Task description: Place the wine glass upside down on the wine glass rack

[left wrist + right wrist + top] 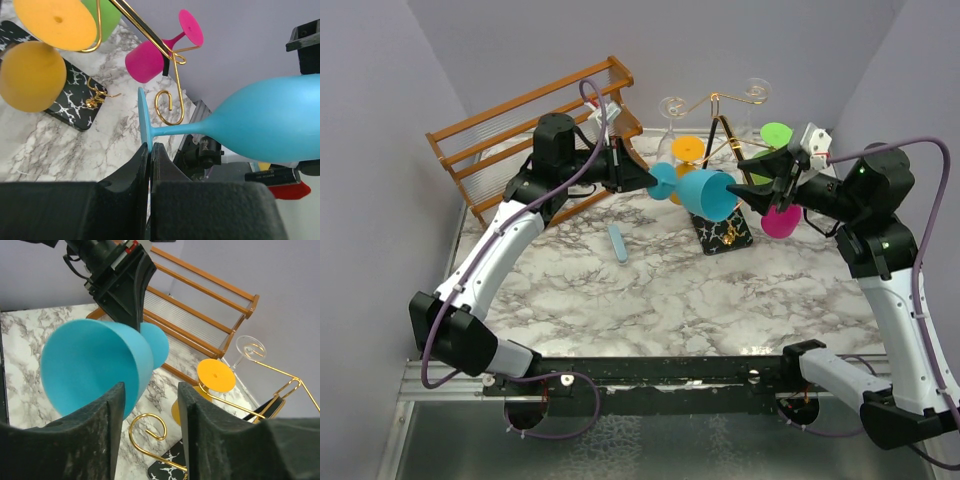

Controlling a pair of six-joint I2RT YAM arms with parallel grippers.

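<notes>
Pinching the flat foot of the turquoise plastic wine glass (270, 125) edge-on, the left hand (150, 148) holds it sideways above the marble surface (650, 290). The bowl points right toward the black-based gold-wire rack (722, 238). The right hand (151, 390) is spread at the bowl's mouth; contact cannot be judged. The bowl hides the rack's lower-left hook from above, and the left wrist view cuts off its rim.

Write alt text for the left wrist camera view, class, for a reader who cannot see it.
The left gripper pinches the foot of a blue wine glass held sideways, its bowl pointing right. Behind it, a pink glass and an orange glass hang from the gold wire wine glass rack, above a marble table.
</notes>
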